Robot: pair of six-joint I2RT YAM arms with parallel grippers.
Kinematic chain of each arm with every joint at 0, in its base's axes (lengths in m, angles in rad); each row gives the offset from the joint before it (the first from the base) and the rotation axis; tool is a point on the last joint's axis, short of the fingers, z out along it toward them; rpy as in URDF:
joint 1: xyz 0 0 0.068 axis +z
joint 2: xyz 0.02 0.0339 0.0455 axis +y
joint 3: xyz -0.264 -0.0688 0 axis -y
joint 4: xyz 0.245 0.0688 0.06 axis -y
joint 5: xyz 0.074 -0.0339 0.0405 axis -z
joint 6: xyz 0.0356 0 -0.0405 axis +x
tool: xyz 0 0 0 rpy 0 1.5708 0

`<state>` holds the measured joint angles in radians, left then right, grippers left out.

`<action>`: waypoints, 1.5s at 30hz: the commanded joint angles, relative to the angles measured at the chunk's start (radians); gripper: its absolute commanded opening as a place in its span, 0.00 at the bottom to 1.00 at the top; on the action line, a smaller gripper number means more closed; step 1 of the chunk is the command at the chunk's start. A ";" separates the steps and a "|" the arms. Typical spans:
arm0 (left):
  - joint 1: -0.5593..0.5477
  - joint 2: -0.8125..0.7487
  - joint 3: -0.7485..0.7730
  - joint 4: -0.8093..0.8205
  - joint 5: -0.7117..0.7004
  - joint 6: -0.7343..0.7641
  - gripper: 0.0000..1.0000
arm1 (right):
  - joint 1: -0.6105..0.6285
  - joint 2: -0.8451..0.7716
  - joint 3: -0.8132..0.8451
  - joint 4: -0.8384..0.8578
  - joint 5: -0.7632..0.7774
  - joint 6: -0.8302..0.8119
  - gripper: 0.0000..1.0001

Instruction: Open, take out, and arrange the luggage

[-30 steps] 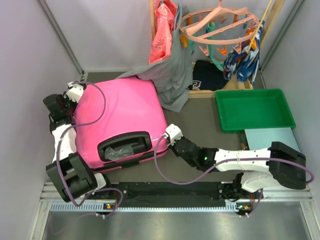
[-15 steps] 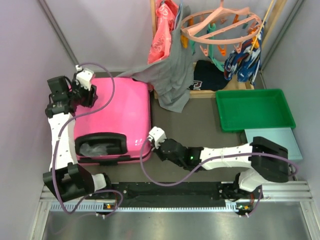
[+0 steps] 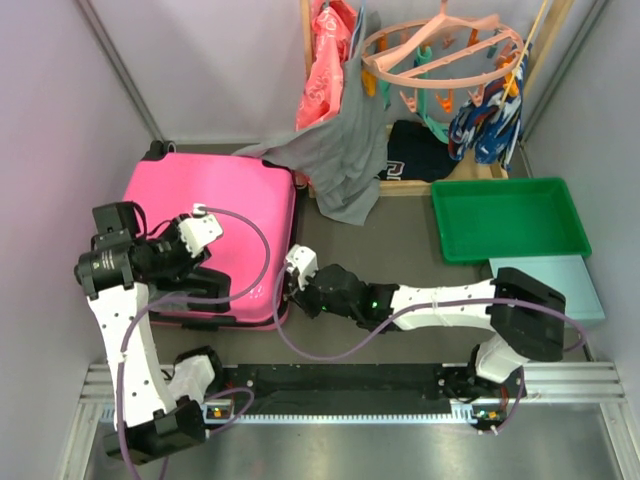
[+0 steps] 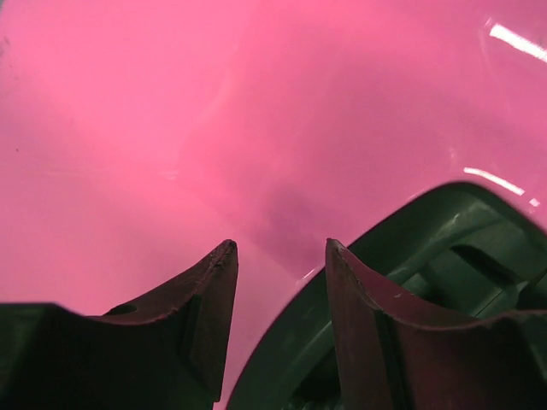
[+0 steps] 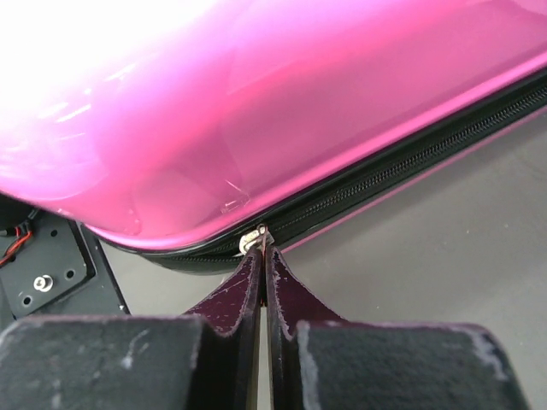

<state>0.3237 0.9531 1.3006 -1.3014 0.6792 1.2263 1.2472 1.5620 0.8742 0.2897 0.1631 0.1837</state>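
Observation:
The luggage [image 3: 225, 210], a hot-pink hard-shell suitcase, lies flat and closed at the left of the floor. Its black handle [image 3: 195, 300] is at the near edge. My left gripper [image 3: 203, 232] hovers over the lid just beyond the handle. In the left wrist view its fingers [image 4: 214, 282] stand apart with pink shell [image 4: 256, 111] and the black rim of the handle recess between them, and the recess [image 4: 427, 282] lies to the right. My right gripper [image 3: 291, 279] is at the near right corner. There the right gripper [image 5: 262, 252] is shut on the metal zipper pull [image 5: 253, 239] of the black zipper [image 5: 410, 166].
A grey shirt [image 3: 340, 160] hangs from a wooden rack and drapes over the suitcase's far right corner. A clip hanger [image 3: 440, 55] hangs above dark clothing [image 3: 420, 155]. A green tray [image 3: 508, 218] and a pale teal box [image 3: 545, 285] lie at the right. Walls close in on the left.
The suitcase has swung from tilted to square against the left wall. My left gripper left the far corner, came over the lid and opened. My right gripper followed the corner leftward.

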 commanded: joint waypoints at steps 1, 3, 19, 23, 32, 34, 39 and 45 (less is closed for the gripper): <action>-0.002 0.010 -0.014 -0.208 -0.134 0.119 0.51 | -0.064 0.027 0.072 0.042 -0.091 -0.032 0.00; -0.011 -0.019 -0.052 -0.208 -0.182 0.159 0.54 | -0.087 0.038 0.072 0.034 -0.097 -0.043 0.00; -0.146 -0.216 -0.116 -0.206 -0.041 -0.261 0.56 | -0.244 0.128 0.109 0.083 -0.198 -0.007 0.00; -0.147 -0.292 -0.158 -0.206 -0.107 -0.369 0.55 | -0.290 0.164 0.155 0.112 -0.172 0.039 0.00; -0.167 -0.352 -0.237 -0.206 -0.337 -0.232 0.61 | -0.368 0.259 0.316 0.088 -0.102 0.053 0.00; -0.167 -0.352 -0.253 -0.208 -0.363 -0.211 0.65 | -0.387 0.273 0.333 0.088 -0.102 0.063 0.00; -0.167 -0.367 -0.278 -0.190 -0.334 -0.076 0.82 | -0.393 0.280 0.332 0.123 -0.135 0.066 0.00; -0.169 -0.265 -0.173 -0.154 -0.198 -0.044 0.85 | -0.393 0.291 0.322 0.143 -0.158 0.080 0.00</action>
<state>0.1570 0.6117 1.0492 -1.3598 0.3710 1.1221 0.8860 1.8370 1.1534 0.3241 -0.0505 0.2596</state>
